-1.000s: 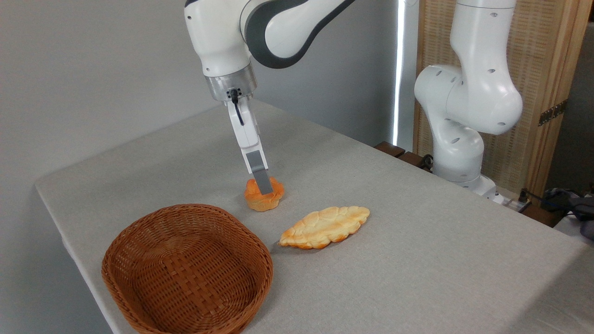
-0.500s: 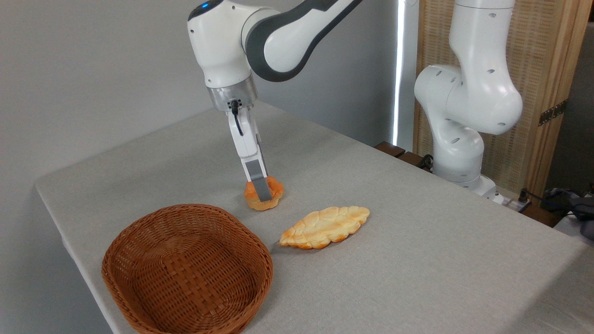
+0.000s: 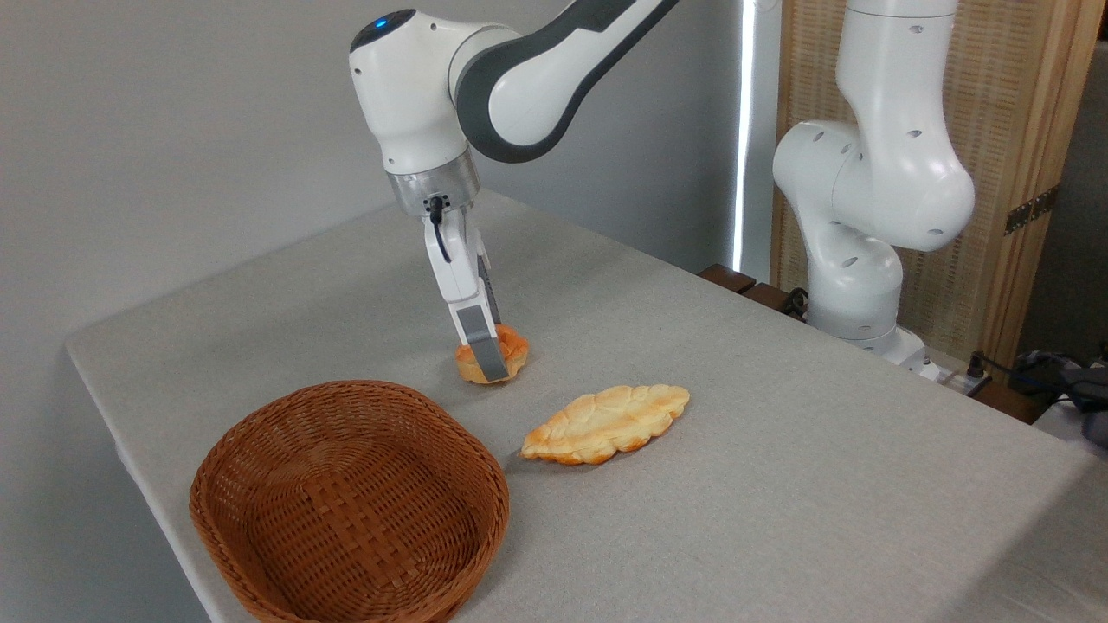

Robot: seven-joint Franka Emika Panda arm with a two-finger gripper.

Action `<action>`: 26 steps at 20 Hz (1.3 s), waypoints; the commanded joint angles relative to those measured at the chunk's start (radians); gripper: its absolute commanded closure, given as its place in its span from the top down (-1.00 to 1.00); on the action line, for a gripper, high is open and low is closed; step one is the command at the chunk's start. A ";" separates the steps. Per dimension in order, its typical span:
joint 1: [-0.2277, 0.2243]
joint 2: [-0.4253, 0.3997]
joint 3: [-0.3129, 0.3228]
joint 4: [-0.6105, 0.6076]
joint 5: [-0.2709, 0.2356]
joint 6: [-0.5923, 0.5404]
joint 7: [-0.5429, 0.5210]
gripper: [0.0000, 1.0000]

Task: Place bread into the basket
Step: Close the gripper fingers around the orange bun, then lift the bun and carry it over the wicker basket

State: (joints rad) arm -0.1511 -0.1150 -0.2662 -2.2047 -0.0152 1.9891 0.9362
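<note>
Right now the gripper (image 3: 486, 359) straddles the bread (image 3: 493, 356) on the tabletop (image 3: 779, 450), just behind the basket (image 3: 346, 506); whether it has clamped, I cannot tell. Bun looks light, soft, lumpy: grip its sides at mid-height, gently.

The arm (image 3: 519, 95) has glossy white shells with dark grey joint bands. A silver wrist ring (image 3: 435, 183) carries a short black cable. A blue light (image 3: 378, 23) glows on top.

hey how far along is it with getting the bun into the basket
Done: the gripper is down at the bun, fingers either side. In hand: the grasp; whether the fingers have clamped, I can't tell. Left: lift it off the table and drop it in the empty basket.
</note>
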 commanded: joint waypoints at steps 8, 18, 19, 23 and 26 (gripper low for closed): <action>-0.002 -0.003 0.002 -0.015 0.009 0.019 0.010 -0.01; -0.002 0.032 0.015 0.132 0.001 -0.146 0.015 0.05; -0.001 0.034 0.021 0.166 0.001 -0.186 0.029 0.04; 0.001 0.055 0.064 0.282 -0.012 -0.294 0.084 0.02; 0.004 0.084 0.129 0.382 -0.070 -0.285 0.053 0.05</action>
State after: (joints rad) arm -0.1457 -0.0802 -0.2015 -1.9434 -0.0243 1.7332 0.9981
